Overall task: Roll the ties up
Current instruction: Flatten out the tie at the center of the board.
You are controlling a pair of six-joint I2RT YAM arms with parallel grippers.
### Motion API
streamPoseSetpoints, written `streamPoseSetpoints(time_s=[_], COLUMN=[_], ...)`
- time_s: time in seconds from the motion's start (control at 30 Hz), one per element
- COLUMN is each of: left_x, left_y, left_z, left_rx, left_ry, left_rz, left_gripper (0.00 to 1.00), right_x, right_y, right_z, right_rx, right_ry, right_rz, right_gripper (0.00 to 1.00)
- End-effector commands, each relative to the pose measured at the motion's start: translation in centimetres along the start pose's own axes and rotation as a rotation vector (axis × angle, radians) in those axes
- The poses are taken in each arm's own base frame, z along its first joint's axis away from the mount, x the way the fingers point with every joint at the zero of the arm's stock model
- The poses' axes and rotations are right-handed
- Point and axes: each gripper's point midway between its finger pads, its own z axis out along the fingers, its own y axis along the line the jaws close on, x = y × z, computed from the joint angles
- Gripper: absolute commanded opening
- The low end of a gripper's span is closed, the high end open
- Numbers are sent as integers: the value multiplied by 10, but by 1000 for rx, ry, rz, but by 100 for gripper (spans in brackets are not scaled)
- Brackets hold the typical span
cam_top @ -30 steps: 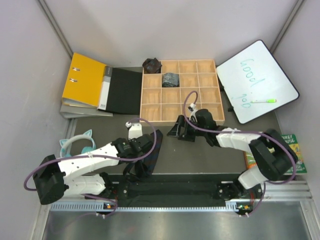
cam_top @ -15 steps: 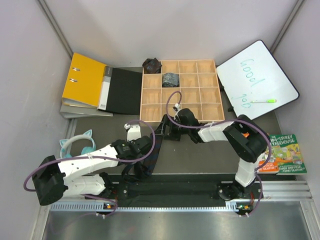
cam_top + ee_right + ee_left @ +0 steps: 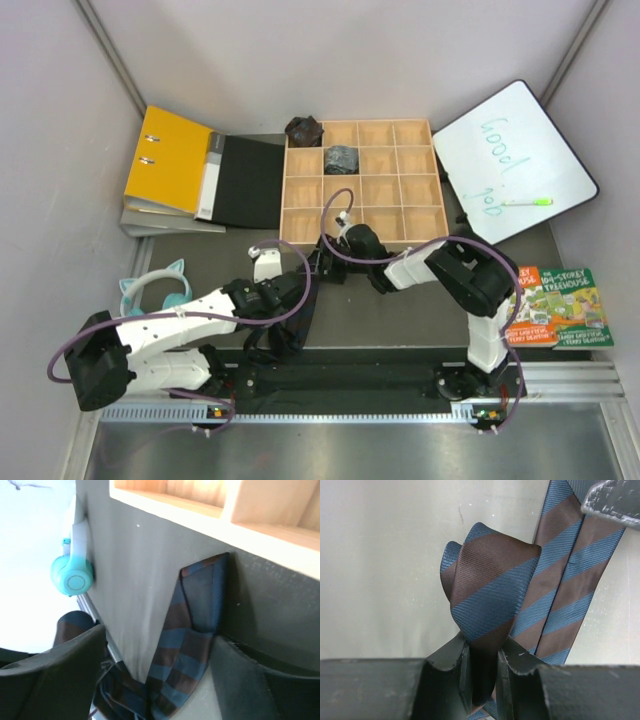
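I had the left tool (image 3: 480,652) clamped on the folded end of the brown-and-blue striped fabric necktie (image 3: 490,590). The fold stood up in a loose loop above the pinched jaws. Beyond it, two flat layers of the same tie ran side by side across the grey bench (image 3: 385,565) toward the right tool (image 3: 160,635).

The right tool's fingers stood well apart, one on either side of the strip. From its wrist camera they looked to be holding nothing, though the right-hand finger sat just beside the cloth and may have been brushing it.

The tie's far end lay against the front wall of the pale wooden compartment tray (image 3: 283,195). From there its long axis ran back toward the arm bases, so the left tool held the near part and the right tool straddled the part by the tray. The overhead view hid most of the strip under the arms, so I could not tell how much slack lay between them.

I judged that any rolling would start from the left tool's fold and wind along that axis toward the tray.

Two small dark coiled bundles were already there: a brownish one (image 3: 304,130) at the tray's far-left corner and a greyish one (image 3: 341,157) in a cell nearby.
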Motion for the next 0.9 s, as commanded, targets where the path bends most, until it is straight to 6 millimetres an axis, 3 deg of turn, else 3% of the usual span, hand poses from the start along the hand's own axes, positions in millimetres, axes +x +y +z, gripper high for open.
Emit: streamPoseSetpoints(time_s=[0.0,0.03,0.07,0.17,0.33,0.43,0.5,0.53,0.6,0.63,0.67,0.7,0.73,0.8,0.83,0.87], left_x=[-10,-10,-9,-10,-12,-18,-19,-27,-27,-38,-33,-34,-44,-40,-49,-42], left_y=[-1,-1,-2,-1,-5,-21,-39,-49,-64,-78,-86,-99,-117,-136,-156,-163], left_z=[-1,-1,-1,-1,0,1,4,1,8,5,13,14,9,18,10,17], left_rx=[7,5,5,3,7,50,98,120,128,153,144,172,210,217,251,239], left_ry=[-39,-37,-37,-38,-40,-42,-28,-36,-13,-22,5,18,4,26,0,17], left_rz=[-22,-20,-19,-19,6,61,97,123,163,177,210,224,245,295,321,357], left_gripper=[0,0,0,0,0,0,0,0,0,0,0,0,0,0,0,0], right_x=[19,19,21,21,17,9,11,5,5,0,-6,-1,-5,-4,-7,-12], right_y=[-21,-20,-22,-24,-24,-28,-42,-40,-58,-59,-65,-77,-77,-94,-95,-95], right_z=[9,10,12,12,3,-15,-29,-38,-56,-64,-73,-85,-92,-110,-116,-124], right_rx=[30,26,27,26,38,49,76,71,95,88,88,102,88,111,103,95], right_ry=[29,39,46,44,11,-47,-74,-112,-154,-188,-223,-243,-268,-305,-325,-348], right_rz=[65,68,74,92,97,127,156,170,206,226,244,262,272,303,305,306], right_gripper=[49,40,20,0,0,0,0,0,0,0,0,0,0,0,0,0])
